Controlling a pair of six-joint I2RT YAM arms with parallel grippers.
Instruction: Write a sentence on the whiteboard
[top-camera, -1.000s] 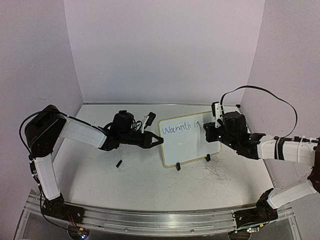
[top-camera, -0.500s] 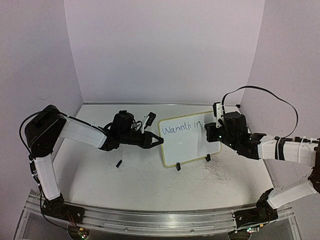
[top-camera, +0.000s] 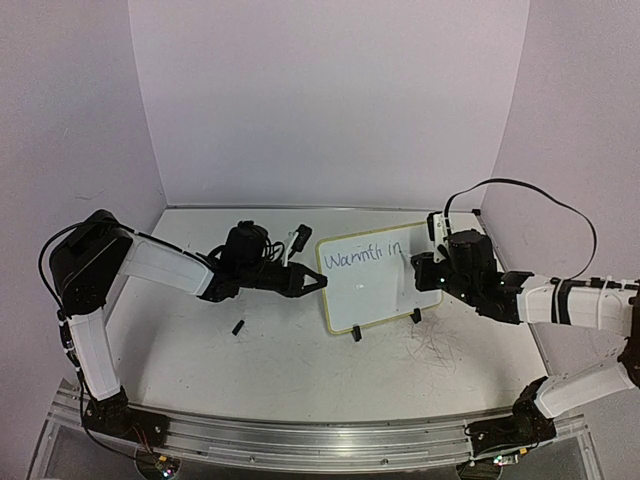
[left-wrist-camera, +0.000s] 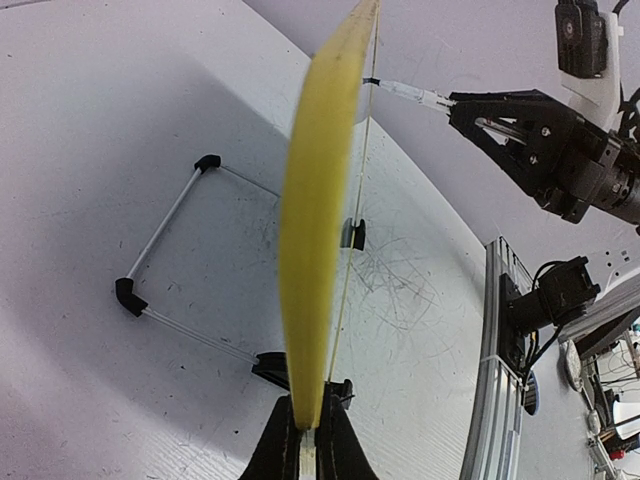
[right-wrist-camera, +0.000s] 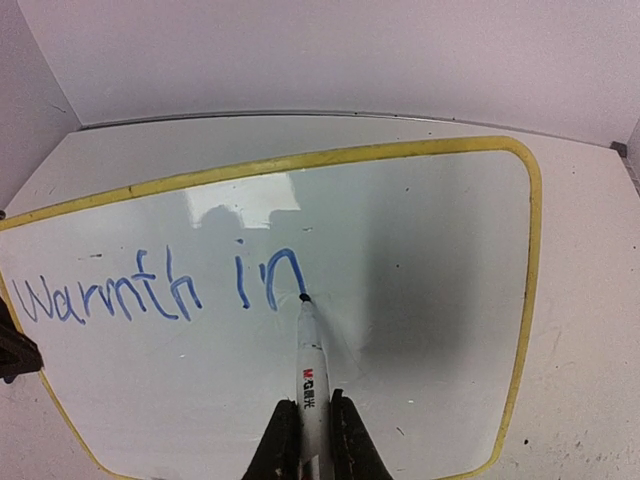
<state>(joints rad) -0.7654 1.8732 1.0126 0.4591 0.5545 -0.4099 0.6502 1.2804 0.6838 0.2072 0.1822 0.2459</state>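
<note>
**Now, two words up on the whiteboard (top-camera: 375, 292)**

On the scuffed grey table (top-camera: 280, 375), the yellow-framed board stands propped on two black clips (top-camera: 355, 334), right of centre, between my two arms. My left claw (top-camera: 318, 281) is pinched tight on the board's left edge. My right claw (top-camera: 425, 270) is clamped on a white marker (right-wrist-camera: 311, 358), whose tip touches the board at the foot of the last "n". The sentence (right-wrist-camera: 150, 290), in blue ink along the upper part of the board, reads "Warmth in". A small black piece (top-camera: 238, 327) lies on the table near my left arm, well apart from the board.
</note>
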